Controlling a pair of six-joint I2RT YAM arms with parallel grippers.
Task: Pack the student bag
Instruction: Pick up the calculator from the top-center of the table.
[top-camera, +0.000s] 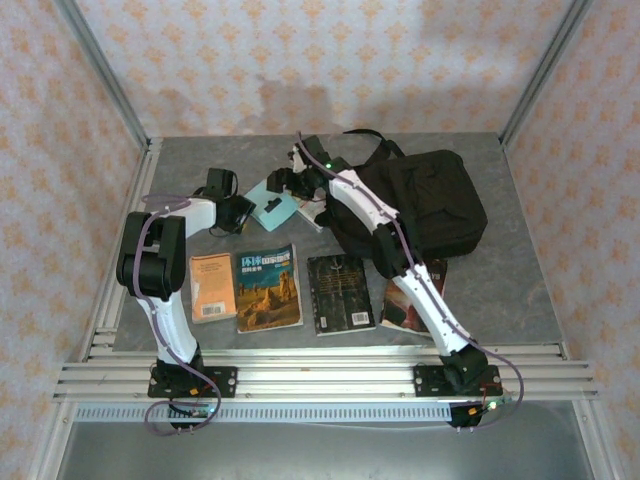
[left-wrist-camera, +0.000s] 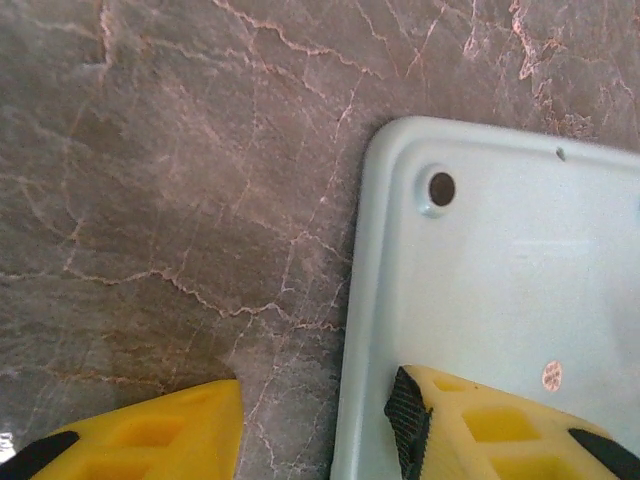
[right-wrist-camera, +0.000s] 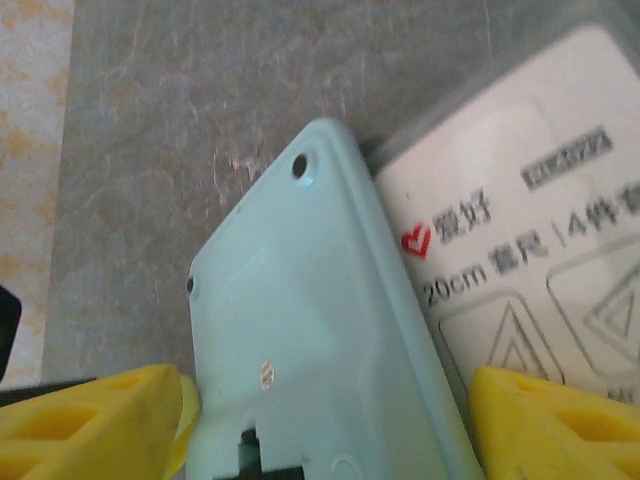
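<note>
So far nothing looked packed. The bag (top-camera: 430, 200) lay flat toward the far right of the table (top-camera: 520, 290), and I could not tell whether any zip was undone. On the near side of the bag, 4 books waited in a row: an orange book (top-camera: 212, 287) farthest from it, then a blue book (top-camera: 268, 288), a black book (top-camera: 340, 293) and a red book (top-camera: 397, 310) nearest its edge. Just left of the bag lay a pale blue case (top-camera: 262, 195), touching a white ruler pack (right-wrist-camera: 520, 220). The right gripper (right-wrist-camera: 320, 420) had its jaws apart on either side of the case, close to both edges; whether they pinched it I could not tell. The left gripper (left-wrist-camera: 310, 435), jaws apart, straddled the case's far-from-bag edge, clamping nothing. By my judgement all 6 items remained to load.
</note>
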